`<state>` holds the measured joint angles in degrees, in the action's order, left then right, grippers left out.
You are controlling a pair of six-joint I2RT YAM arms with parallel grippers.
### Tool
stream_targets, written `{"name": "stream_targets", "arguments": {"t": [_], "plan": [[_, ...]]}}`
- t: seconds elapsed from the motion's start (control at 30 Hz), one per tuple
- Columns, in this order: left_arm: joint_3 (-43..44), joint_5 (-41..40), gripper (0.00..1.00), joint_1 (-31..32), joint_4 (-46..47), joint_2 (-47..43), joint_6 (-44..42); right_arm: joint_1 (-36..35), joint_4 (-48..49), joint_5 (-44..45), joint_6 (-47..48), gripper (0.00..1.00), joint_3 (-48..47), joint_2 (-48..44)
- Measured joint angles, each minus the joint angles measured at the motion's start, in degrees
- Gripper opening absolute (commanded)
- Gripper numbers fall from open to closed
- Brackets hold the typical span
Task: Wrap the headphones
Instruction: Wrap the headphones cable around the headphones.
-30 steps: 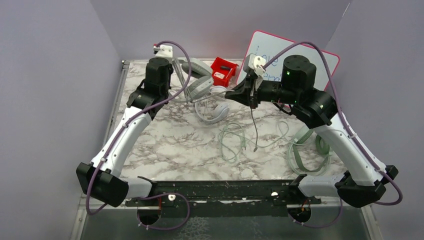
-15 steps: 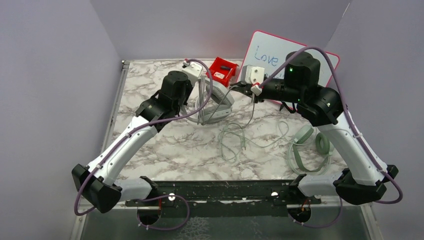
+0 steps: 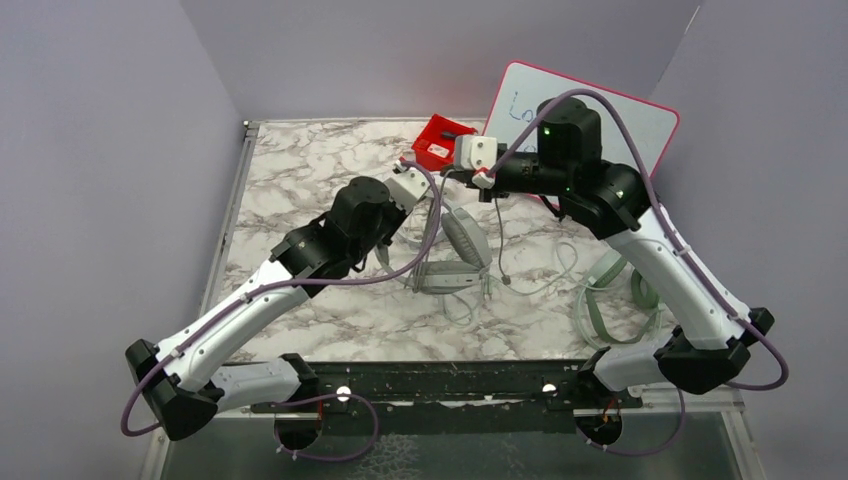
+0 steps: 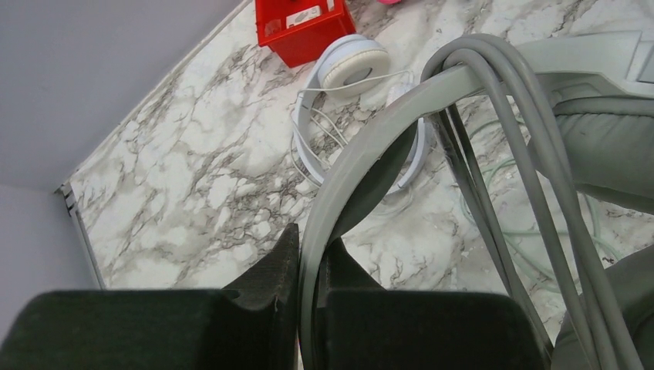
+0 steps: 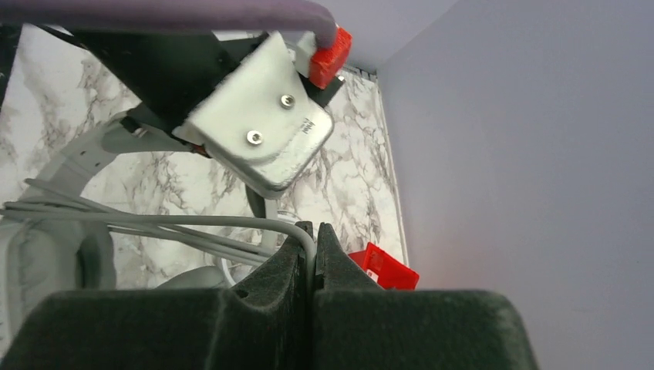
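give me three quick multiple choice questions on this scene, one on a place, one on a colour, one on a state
1. The white over-ear headphones lie:
A) on the marble table beside the red plastic bin
B) inside that bin
C) on the floor

2. The padded headphones clamped by the left gripper are:
A) black
B) grey
C) red

3. The right gripper is:
A) wide open
B) shut on nothing
C) shut on a thin grey cable

1 A, the left wrist view shows them on the marble next to the bin.
2 B, the pinched headband is grey.
3 C, the cable runs between its closed fingers.
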<state>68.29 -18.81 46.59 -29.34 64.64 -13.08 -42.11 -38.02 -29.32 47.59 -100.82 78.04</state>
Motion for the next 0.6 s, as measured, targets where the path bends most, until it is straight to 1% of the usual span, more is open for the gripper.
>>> {"name": "stream_targets", "arguments": {"t": [0.2,0.33,0.43,0.6], "plan": [[-0.9,3.1,0.00,0.6,0.6,-3.9,-0.3,0.1,4.4,3.1,-0.7,0.00,0.8,2.3],[-1.7,5.9,0.00,0.7,2.0,-8.1,-0.3,1.2,7.7,3.1,-2.7,0.00,2.9,2.2],[-2.5,7.0,0.00,0.7,3.2,-10.5,0.0,3.0,8.8,1.2,-4.7,0.00,4.2,2.2],[-3.2,8.4,0.00,0.7,4.3,-13.7,1.3,5.0,10.0,-4.5,-8.5,0.00,4.5,2.3]]}}
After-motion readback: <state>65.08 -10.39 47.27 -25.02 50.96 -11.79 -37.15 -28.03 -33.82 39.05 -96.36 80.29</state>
